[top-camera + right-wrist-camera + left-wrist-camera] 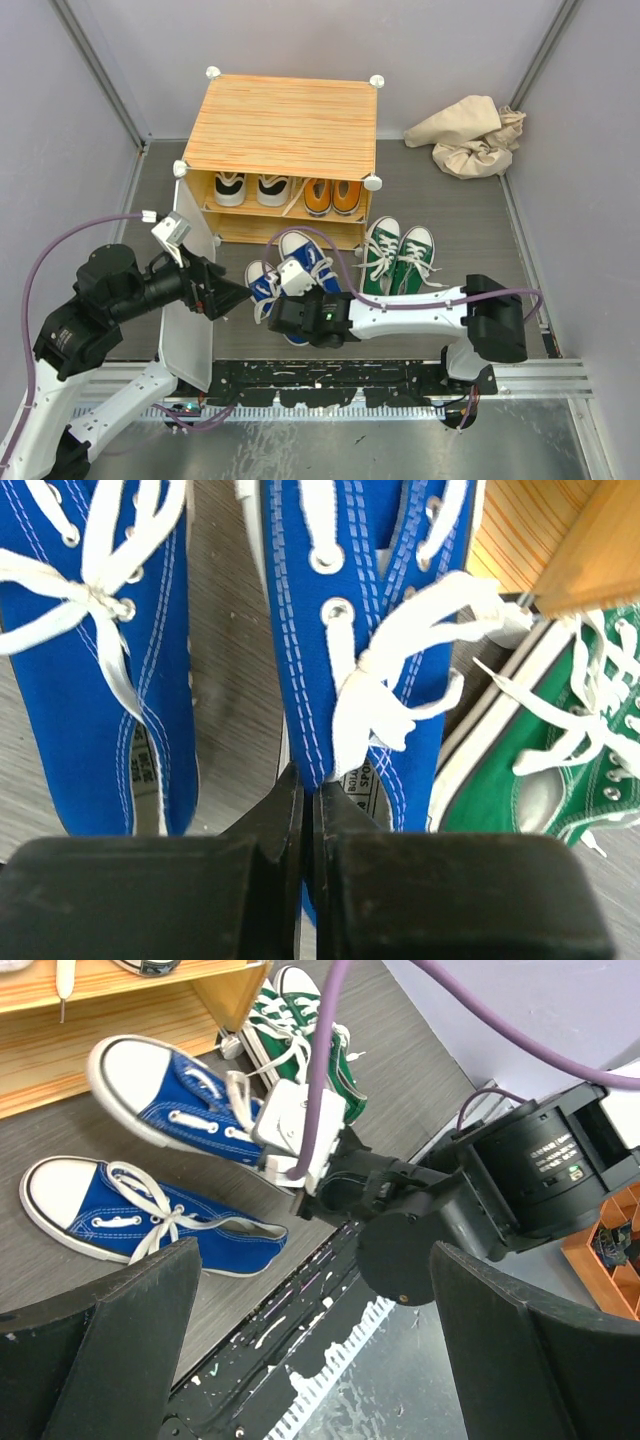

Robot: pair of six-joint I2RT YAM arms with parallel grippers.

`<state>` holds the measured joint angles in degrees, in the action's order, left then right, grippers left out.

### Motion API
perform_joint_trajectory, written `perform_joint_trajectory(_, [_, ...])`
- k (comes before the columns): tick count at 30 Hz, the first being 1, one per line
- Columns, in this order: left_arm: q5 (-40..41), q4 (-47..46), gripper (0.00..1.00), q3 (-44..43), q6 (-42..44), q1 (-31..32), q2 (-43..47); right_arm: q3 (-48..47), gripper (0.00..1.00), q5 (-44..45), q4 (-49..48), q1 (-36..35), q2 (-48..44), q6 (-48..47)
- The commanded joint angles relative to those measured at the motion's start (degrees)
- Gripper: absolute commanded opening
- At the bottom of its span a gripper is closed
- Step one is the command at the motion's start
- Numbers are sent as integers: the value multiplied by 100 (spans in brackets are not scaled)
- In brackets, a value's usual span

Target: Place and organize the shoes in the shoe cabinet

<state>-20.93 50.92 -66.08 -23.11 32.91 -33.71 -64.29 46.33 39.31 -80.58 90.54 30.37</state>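
Observation:
The shoe cabinet [280, 125] stands at the back with its white door [186, 345] swung open to the left. White-and-black shoes [250, 188] and orange shoes [333, 196] sit on its upper shelf. My right gripper [298, 300] is shut on the side wall of a blue shoe [370, 630], which the left wrist view shows raised off the floor [180, 1100]. The other blue shoe [140, 1220] lies on the floor beside it. The green pair [398, 255] stands to the right. My left gripper [310, 1360] is open and empty beside the door.
A crumpled beige cloth bag [470, 135] lies at the back right. Grey walls close in both sides. The black base rail [350, 375] runs along the near edge. The right arm's purple cable [330, 1050] crosses the left wrist view.

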Motion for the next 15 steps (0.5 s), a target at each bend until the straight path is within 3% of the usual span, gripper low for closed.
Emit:
perform_joint_trajectory(1, [18, -179, 98, 12, 44, 13, 86, -282, 1, 192, -1216, 290, 69, -871])
perform_joint_trajectory(8, [111, -32, 98, 17, 144, 9, 111, -134, 1, -605, -2194, 711, 394, -1595])
perform_joint_trajectory(15, [193, 52, 98, 56, 184, 9, 171, -463, 8, -612, -1716, 748, 921, -1198])
